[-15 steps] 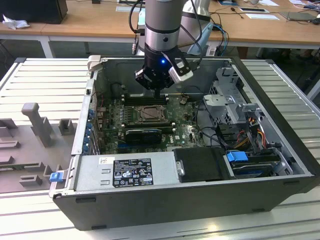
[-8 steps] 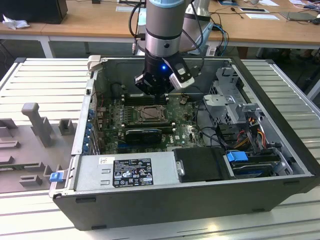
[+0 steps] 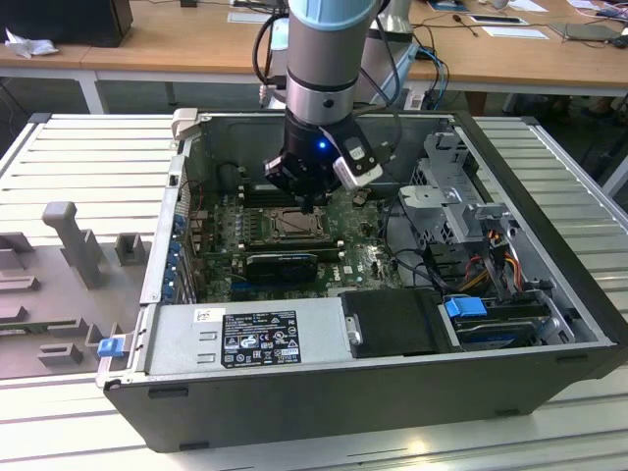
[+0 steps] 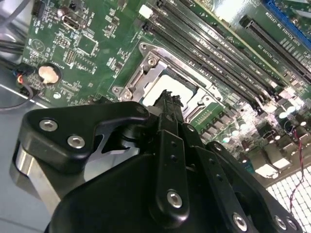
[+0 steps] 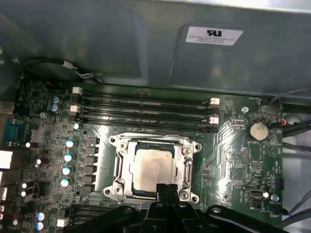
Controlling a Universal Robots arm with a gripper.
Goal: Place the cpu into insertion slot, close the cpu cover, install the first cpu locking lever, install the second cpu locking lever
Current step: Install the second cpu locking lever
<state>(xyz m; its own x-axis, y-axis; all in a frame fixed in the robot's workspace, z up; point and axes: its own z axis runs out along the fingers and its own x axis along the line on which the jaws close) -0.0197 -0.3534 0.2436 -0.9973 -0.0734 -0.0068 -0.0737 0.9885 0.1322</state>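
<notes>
- Gripper (image 5: 163, 188) hanging low over the insertion slot (image 5: 154, 167) inside the open computer case (image 3: 549, 363), fingertips drawn together into one narrow tip with nothing visible between them.
- Cpu (image 5: 150, 166) lying flat and square in the middle of the insertion slot, pale metal top facing up, edges running parallel to the socket frame.
- Cpu cover (image 5: 124, 167) seen as a silver frame plate lying around the chip on the slot; no telling from these pictures whether it is fully pressed down or latched.
- Key relation: closed tip held above the chip in the insertion slot, between the memory slots (image 5: 143, 109) on both sides.
- In the second wrist view, tip (image 4: 167, 99) seen against the slot's near rim, with the chip's pale face (image 4: 163, 87) just past it; held above, not touching.
- In the exterior view, gripper (image 3: 312, 201) directly above the slot (image 3: 287, 226), arm coming down nearly upright, long black block (image 3: 282, 263) on the slot's side away from the case's back wall.
- Judged state of work: chip seated; locking levers around the slot too hard to make out to call engaged.
</notes>
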